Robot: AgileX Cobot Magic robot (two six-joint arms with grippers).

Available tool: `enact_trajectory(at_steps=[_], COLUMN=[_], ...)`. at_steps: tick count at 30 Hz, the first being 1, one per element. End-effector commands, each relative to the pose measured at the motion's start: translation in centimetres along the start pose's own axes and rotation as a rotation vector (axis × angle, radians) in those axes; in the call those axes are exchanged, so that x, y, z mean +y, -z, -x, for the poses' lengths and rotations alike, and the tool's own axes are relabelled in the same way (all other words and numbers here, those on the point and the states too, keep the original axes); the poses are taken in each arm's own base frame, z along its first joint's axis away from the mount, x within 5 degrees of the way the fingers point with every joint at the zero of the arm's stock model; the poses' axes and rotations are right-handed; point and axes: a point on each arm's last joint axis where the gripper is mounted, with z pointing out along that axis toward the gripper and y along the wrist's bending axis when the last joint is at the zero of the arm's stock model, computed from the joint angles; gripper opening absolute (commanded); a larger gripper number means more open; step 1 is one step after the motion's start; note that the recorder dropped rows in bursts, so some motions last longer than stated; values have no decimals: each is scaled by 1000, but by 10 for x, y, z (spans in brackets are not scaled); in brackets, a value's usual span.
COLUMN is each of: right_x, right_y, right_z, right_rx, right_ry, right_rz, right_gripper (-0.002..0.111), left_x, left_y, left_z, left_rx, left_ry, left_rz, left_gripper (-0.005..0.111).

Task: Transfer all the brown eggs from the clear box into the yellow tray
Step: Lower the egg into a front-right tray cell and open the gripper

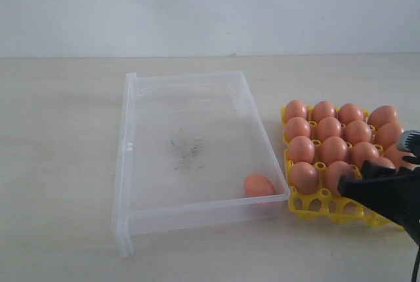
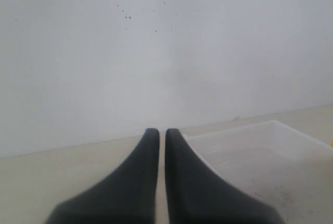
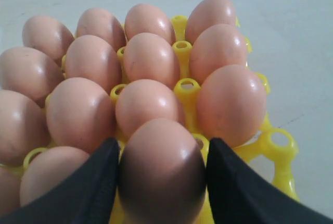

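Eggs [image 1: 328, 139] crowd nearly every cup of the yellow tray [image 1: 314, 204] on the right of the table [image 1: 59, 164], so most of the job looks done. The right fingers [image 3: 244, 193] are clamped on either side of one more egg [image 3: 161, 174] at the tray's near row. I can't tell whether it sits in a cup or hangs just above one. The clear box [image 1: 131, 164] beside the tray holds a single egg [image 1: 259, 185], lying in its near right corner against the wall. The left fingers [image 2: 140, 182] hang pressed almost together, holding nothing, with a corner of the box in front of them. What's left, I'd say, is to set this egg down and then fetch the one from the box.
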Motion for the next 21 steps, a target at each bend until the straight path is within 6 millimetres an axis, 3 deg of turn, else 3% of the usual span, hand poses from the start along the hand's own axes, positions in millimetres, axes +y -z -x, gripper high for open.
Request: enact_trajectory(at_steps=[1,17,21], right_x=[0,0,0], right_y=[-4,-4,-4], right_z=[1,-2,-2], right_rx=[-25,-9,-7], right_ry=[-20,-44,-44], right_rz=[-9,-15,-15], right_gripper=[0,1,15], left_x=[0,0,0], left_y=[0,0,0], left_z=[-1,-1,-1], left_rx=[1,1,1], left_ry=[1,1,1], left_rz=[-4,-4,-4], left_gripper=[4,4,4])
